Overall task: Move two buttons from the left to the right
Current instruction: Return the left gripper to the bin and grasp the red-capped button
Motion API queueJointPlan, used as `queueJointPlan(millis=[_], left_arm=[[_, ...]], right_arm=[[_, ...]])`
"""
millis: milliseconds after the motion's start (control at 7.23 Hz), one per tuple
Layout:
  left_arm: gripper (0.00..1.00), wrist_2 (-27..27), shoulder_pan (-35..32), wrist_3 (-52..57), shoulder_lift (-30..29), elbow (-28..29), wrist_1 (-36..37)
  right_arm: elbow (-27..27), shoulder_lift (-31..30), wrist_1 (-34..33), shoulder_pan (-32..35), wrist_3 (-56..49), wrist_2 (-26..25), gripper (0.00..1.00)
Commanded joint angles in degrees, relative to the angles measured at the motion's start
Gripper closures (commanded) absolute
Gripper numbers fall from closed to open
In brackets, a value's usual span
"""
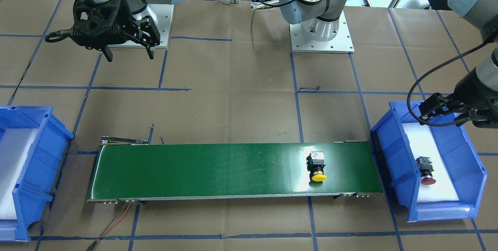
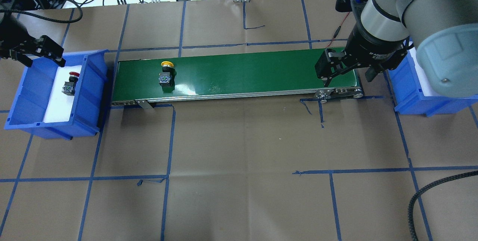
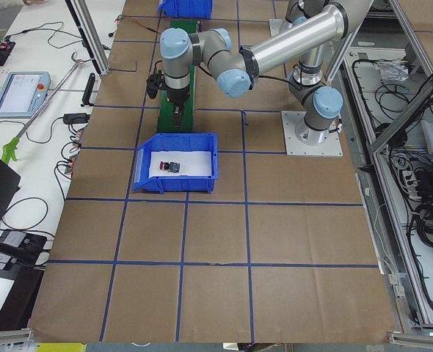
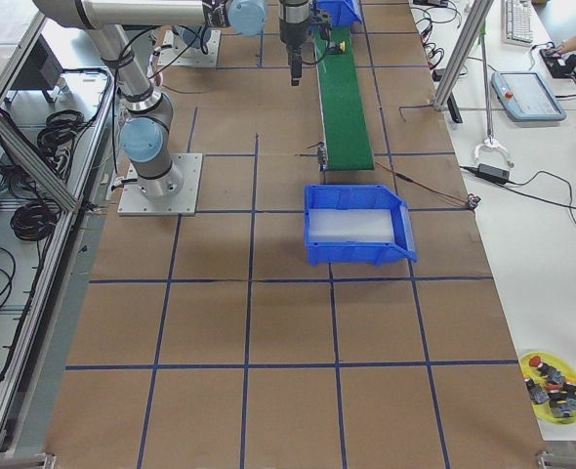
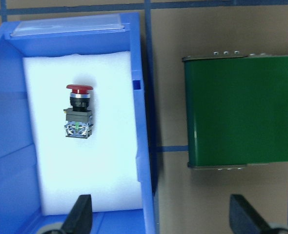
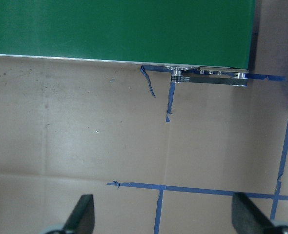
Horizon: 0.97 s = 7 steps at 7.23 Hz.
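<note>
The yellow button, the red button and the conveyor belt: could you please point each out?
yellow button (image 1: 318, 178), exterior front-facing view, on its yellow cap.
red button (image 5: 79, 88), left wrist-mounted view, on its red cap.
conveyor belt (image 2: 242, 76), overhead exterior view, on the bare green middle.

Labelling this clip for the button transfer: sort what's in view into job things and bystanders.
Part of the job:
- yellow button on the green belt
- red button in the left blue bin
- right blue bin

Just lying about:
- teach pendant on the side desk
- yellow dish of small parts
</note>
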Motion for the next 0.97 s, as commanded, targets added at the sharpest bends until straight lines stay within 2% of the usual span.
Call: queueJointPlan(millis=[0,830], left_arm=[[0.0,-0.67,3.75,3.89,-4.35,0.24,3.0],[0.01,-1.2,3.31,6.0,-12.62,-2.48,15.67]], right_arm=[[-0.71,0.09,0.03,0.0,0.02,-0.1,0.0],[-1.15,0.7,0.03,0.0,0.02,-0.01,0.0]])
